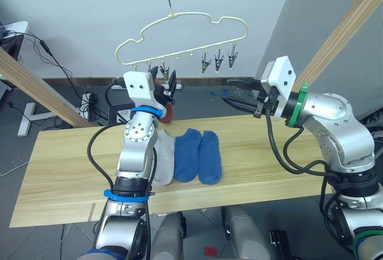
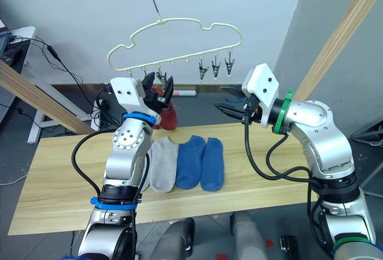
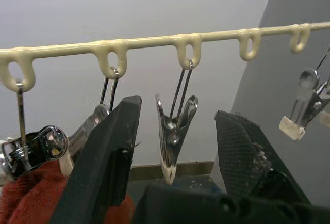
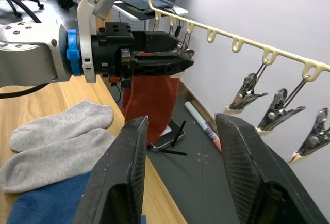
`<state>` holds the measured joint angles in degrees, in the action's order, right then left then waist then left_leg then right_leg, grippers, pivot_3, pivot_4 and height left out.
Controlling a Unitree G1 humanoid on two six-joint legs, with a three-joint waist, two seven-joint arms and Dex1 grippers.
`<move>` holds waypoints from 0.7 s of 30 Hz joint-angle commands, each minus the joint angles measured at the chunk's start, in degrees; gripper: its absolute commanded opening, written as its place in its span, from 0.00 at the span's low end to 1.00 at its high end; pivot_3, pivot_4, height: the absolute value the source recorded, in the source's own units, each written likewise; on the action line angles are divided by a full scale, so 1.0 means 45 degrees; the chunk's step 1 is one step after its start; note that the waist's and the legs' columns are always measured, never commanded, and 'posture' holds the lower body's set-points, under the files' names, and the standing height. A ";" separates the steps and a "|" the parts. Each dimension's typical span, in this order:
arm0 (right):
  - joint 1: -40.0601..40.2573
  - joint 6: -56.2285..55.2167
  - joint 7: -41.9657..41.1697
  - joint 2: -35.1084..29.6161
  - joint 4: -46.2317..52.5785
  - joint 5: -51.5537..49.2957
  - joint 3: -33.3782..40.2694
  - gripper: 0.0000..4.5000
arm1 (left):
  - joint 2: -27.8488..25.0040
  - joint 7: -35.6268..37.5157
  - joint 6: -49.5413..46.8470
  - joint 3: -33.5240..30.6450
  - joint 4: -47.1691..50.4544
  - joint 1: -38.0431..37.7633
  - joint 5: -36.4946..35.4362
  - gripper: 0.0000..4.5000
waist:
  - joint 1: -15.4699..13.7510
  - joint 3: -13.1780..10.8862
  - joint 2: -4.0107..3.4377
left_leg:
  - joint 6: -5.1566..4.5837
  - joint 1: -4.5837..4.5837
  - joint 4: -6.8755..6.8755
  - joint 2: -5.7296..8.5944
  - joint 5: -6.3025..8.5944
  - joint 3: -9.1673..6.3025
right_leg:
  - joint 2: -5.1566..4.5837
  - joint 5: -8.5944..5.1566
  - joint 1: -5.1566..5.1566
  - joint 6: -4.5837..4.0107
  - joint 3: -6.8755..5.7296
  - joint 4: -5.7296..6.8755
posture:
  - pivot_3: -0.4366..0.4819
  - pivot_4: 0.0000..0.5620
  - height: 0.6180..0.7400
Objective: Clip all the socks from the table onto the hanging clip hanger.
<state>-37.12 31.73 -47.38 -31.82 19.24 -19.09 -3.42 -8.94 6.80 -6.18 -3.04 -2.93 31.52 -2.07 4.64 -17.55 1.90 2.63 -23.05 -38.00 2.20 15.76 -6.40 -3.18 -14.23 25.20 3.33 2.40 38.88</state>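
1. Left gripper (image 1: pixel 170 84) raised at clip hanger (image 1: pixel 179 35), fingers apart around one dangling clip (image 3: pixel 172 136), nothing gripped.
2. Red sock (image 4: pixel 149 100) clipped at hanger's left end, hanging just beside left gripper.
3. Right gripper (image 1: pixel 239 95) in open air below right-end clips, fingers part open, empty, well apart from hanger.
4. Grey socks (image 2: pixel 164 164) and blue socks (image 2: pixel 200 161) flat mid-table (image 1: pixel 60 170), touching in a row; bare wood either side.

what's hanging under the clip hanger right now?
Under the clip hanger: a brick red sock hangs clipped near its left end, beside the open left gripper. Empty metal clips dangle further right. The red sock's upper edge and clip are partly covered by the gripper.
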 commanded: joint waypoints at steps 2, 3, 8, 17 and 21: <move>0.0051 -0.0129 0.0033 -0.0175 0.0391 -0.0201 0.0224 0.47 | -0.0088 0.0029 0.0623 0.0325 0.0500 0.0057 0.0383 0.57 | 0.0001 0.0000 0.0000 | 0.0000 0.0000 0.0000 0.0000 0.0000 0.0000 | 0.0000 0.0000 0.0000 0.0000 0.0001 0.0000 | 0.36 0.55 1.00; 0.0064 -0.0125 0.0037 -0.0184 0.0401 -0.0212 0.0220 0.47 | -0.0064 0.0066 0.0665 0.0312 0.0577 -0.0045 0.0325 0.57 | 0.0001 0.0000 0.0000 | 0.0000 0.0000 0.0000 -0.0001 0.0000 0.0001 | 0.0000 0.0000 0.0000 0.0000 0.0000 -0.0001 | 0.36 0.55 1.00; 0.0142 -0.0118 0.0021 -0.0253 0.0444 -0.0248 0.0223 0.47 | -0.0107 0.0165 0.0547 0.0238 0.0898 -0.0607 0.0190 0.57 | 0.0009 0.0000 0.0000 | 0.0000 0.0001 0.0001 -0.0003 0.0000 0.0001 | 0.0000 0.0000 0.0001 0.0000 0.0003 -0.0001 | 0.36 0.55 1.00; 0.0106 -0.0143 -0.0008 -0.0264 0.0382 -0.0253 0.0200 0.47 | -0.0053 -0.0035 0.0425 0.0116 0.0619 -0.0478 0.0172 0.57 | -0.0003 -0.0004 0.0007 | -0.0001 0.0001 0.0000 -0.0003 0.0000 0.0000 | 0.0000 0.0000 -0.0001 0.0000 0.0001 0.0000 | 0.37 0.55 1.00; 0.0104 -0.0136 -0.0016 -0.0274 0.0404 -0.0268 0.0211 0.47 | -0.0001 -0.0246 0.0512 -0.0030 0.0251 -0.0098 0.0143 0.57 | -0.0004 -0.0004 0.0007 | -0.0002 0.0000 -0.0001 -0.0001 0.0000 0.0001 | 0.0000 0.0000 -0.0002 0.0001 0.0001 0.0000 | 0.37 0.55 1.00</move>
<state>-36.53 31.74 -47.39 -32.58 19.25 -19.17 -3.45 -9.03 6.50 -4.93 -2.49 -2.60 30.18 -1.36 4.62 -17.57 1.93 2.62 -23.05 -38.01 2.20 15.76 -6.39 -3.18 -14.23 25.19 3.34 2.40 38.88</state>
